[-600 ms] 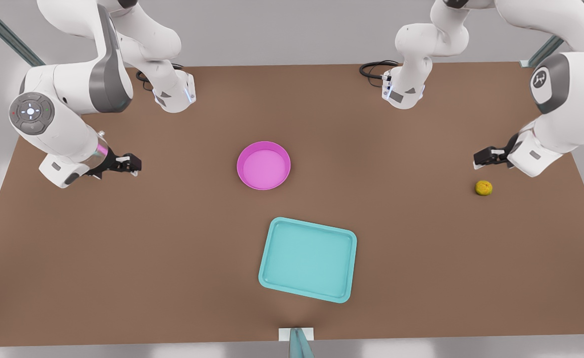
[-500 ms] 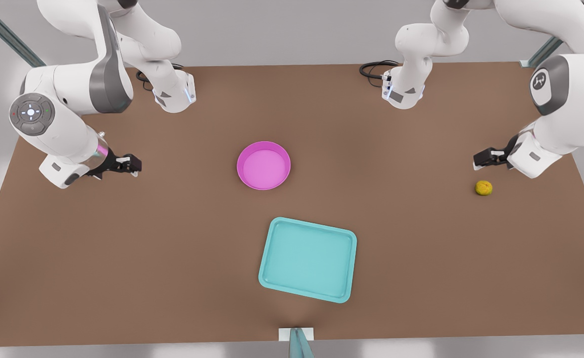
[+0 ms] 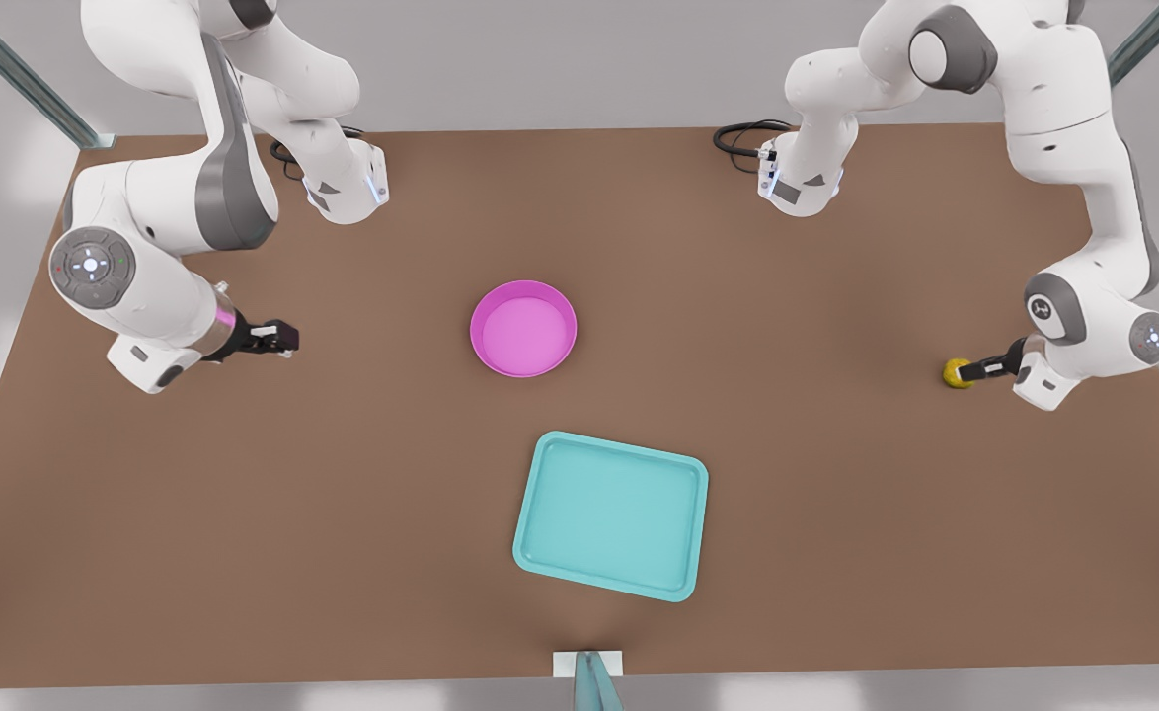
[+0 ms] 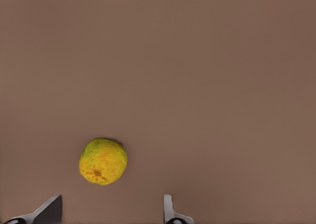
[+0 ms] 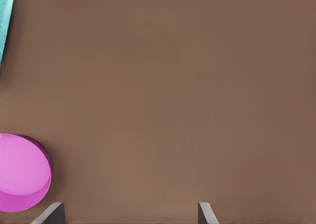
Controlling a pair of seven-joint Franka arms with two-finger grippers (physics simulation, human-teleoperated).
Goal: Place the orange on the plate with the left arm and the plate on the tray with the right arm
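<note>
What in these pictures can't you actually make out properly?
1. Orange, front view: the left tool covers one side of it, so I cannot tell whether they touch.
2. Plate, right wrist view: partly cut off by the picture's edge.
3. Tray, right wrist view: all but a corner is cut off by the edge.
4. Right tool, front view: too small and dark to judge its finger gap there.

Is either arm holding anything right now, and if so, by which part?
Nothing is held. The left tool is open beside the orange, which lies on the table outside its fingers. The right tool is open, apart from the plate.
</note>
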